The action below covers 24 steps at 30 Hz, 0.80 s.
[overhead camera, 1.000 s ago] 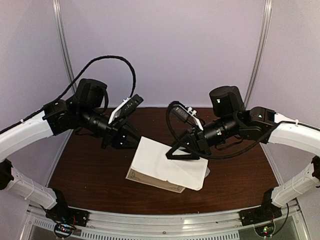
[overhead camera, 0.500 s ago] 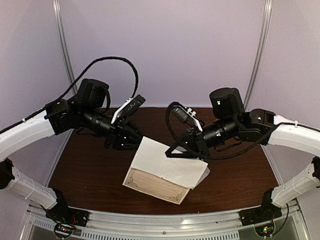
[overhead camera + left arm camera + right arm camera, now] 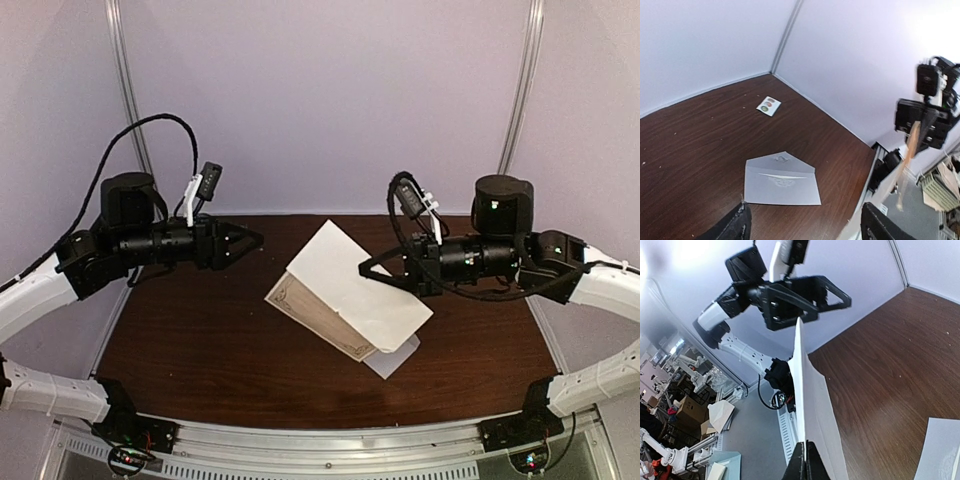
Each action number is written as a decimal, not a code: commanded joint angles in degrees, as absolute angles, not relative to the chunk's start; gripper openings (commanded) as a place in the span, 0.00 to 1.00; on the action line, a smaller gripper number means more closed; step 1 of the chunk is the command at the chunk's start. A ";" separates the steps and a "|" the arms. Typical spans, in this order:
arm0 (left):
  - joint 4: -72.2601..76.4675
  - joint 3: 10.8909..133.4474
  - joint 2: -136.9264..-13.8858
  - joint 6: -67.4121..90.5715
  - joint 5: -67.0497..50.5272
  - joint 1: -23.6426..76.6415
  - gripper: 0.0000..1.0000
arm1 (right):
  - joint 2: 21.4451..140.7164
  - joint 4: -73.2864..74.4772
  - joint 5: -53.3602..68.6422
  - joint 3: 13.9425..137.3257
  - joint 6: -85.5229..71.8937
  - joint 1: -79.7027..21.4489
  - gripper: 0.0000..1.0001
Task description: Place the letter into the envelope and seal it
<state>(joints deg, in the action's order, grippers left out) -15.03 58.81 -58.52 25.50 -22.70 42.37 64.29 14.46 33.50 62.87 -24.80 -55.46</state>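
Clamps the letter [image 3: 350, 290] by its upper edge between the right fingers [image 3: 372, 270], shut tight on the paper. Holds the sheet raised and tilted above the table [image 3: 200, 340], its ornate bordered edge hanging below those fingers and toward the left arm. Spreads the left fingers [image 3: 250, 240] wide apart with nothing between them, well apart from the letter. Has the envelope [image 3: 782, 180] lying flat on the table just ahead of the left fingers, its flap open and pointing away from them. Hides most of it under the letter in the top view, below the right fingers. Shows a small sticker card [image 3: 769, 105] farther out beyond the envelope.
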 commanded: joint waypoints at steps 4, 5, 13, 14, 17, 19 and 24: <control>-3.77 53.28 -62.31 37.94 -14.58 41.64 0.77 | 61.32 -4.17 37.64 61.20 -31.53 -57.27 0.00; -2.28 53.02 -62.80 37.35 -17.62 41.66 0.77 | 61.43 -5.21 37.76 61.36 -31.69 -57.72 0.00; 8.36 52.43 -64.38 31.18 -32.70 47.90 0.78 | 63.50 -15.49 34.18 61.87 -33.23 -59.15 0.00; 9.34 52.28 -64.30 30.95 -33.64 48.77 0.78 | 63.68 -16.80 32.97 61.69 -33.34 -59.15 0.00; 14.10 50.98 -63.88 31.60 -37.00 50.42 0.79 | 64.06 -19.33 28.80 60.86 -33.42 -59.15 0.00; 17.44 49.93 -63.46 32.75 -38.57 50.93 0.79 | 64.20 -19.45 26.05 60.52 -33.17 -59.10 0.00; 22.40 47.61 -60.99 34.69 -38.82 51.15 0.80 | 63.76 -17.86 22.05 59.50 -32.94 -59.15 0.00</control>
<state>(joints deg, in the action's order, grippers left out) 13.78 49.08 -63.51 33.28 -36.32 50.96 64.10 -16.34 27.35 60.71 -32.86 -58.87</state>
